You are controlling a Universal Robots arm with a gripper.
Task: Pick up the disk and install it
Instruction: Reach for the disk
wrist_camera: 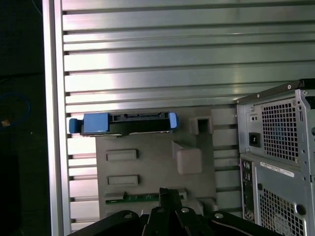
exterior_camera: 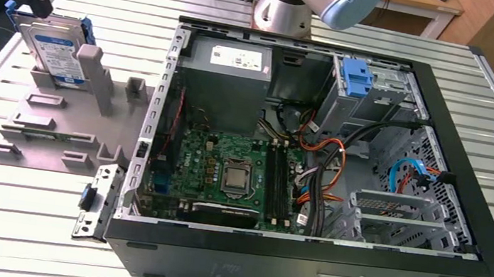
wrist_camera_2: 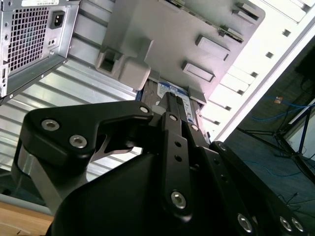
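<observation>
The disk stands on edge in a slot of the grey fixture plate at the exterior view's left; its white-and-blue label and blue rails show. My gripper hangs just above the disk's top edge, shut and holding nothing. In the first wrist view the disk appears edge-on with blue rail ends, apart from my gripper. In the second wrist view the gripper points at the disk's label.
The open computer case lies on the slatted metal table to the exterior view's right of the fixture. Inside it are a blue drive-cage bracket, a grey power supply, the motherboard and loose cables.
</observation>
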